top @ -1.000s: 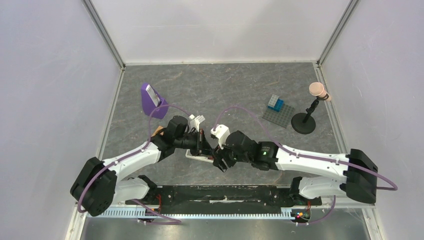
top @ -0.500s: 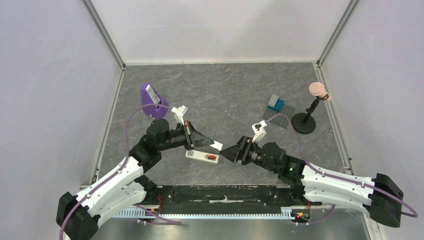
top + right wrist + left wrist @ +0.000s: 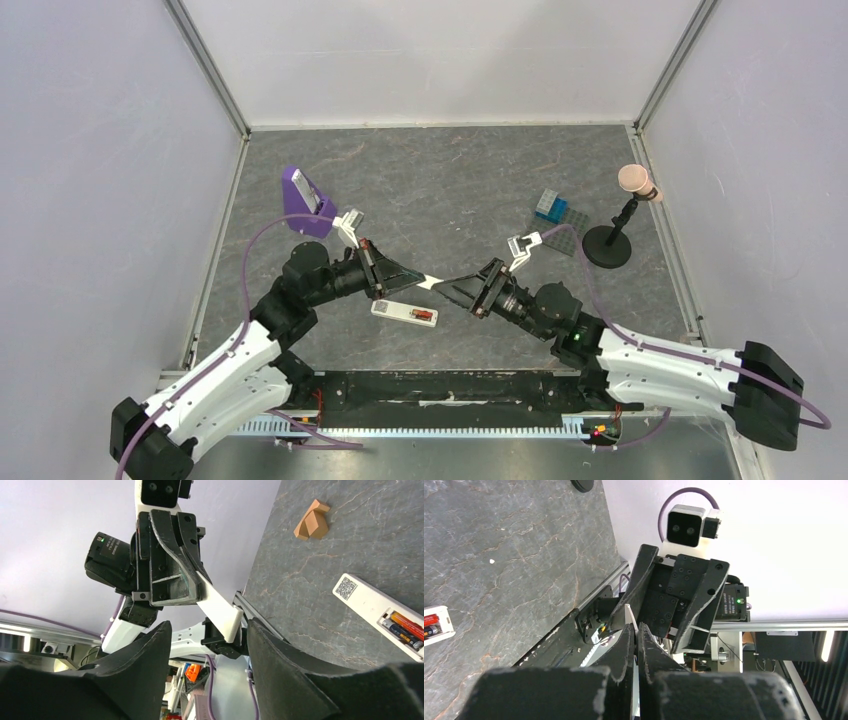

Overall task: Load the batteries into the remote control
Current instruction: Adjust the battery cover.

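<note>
**Nearly Loaded: Both Cells in the Bay, Cover Held in the Air**

Nearest the arms' bases, the remote control lies back-up on the grey surface, its battery bay open at the right end. In that bay the batteries lie side by side, one red-orange and one dark. Nothing else sits in it and nothing covers it.

Just beyond and above the remote, the left jaws are clenched on one end of a small flat white strip, judged to be the bay's cover. The right jaws stand released, straddling the strip's free end without visibly touching it.

The remote looks light, stiff and smooth, so it would likely skid if pushed from one side. The safest hold appears to be across its long edges near the closed left end, clear of the bay. The cells are small, round and slick, and apt to roll if tipped out. The strip looks thin and rigid, best pinched flat at an end.

A tan wooden block lies apart from the remote. Farther off on the left, a purple stand holds a grey slab. Far right, a grey baseplate carries blue blocks beside a black stand topped with a pink ball.
</note>
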`<state>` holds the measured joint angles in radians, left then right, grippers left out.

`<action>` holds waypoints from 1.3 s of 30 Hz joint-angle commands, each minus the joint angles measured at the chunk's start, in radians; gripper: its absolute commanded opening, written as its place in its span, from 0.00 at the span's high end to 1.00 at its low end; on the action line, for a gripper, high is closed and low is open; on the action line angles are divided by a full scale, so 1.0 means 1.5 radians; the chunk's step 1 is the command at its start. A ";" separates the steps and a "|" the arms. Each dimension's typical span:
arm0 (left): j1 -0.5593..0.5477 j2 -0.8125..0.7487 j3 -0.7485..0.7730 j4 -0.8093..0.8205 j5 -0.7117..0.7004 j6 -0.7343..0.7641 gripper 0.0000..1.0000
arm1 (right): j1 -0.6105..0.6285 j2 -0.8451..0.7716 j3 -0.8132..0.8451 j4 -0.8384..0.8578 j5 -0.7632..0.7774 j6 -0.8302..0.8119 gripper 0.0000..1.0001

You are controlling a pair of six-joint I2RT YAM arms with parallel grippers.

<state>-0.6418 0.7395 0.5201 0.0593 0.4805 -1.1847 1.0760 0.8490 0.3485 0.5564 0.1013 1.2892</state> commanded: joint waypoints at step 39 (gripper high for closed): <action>-0.001 -0.062 0.088 -0.371 -0.163 0.136 0.32 | -0.002 0.046 -0.118 0.091 -0.010 0.032 1.00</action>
<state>-0.6418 0.6575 0.5171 -0.1467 0.4480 -1.1770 1.0752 0.9676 0.2012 0.8471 0.0338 1.4147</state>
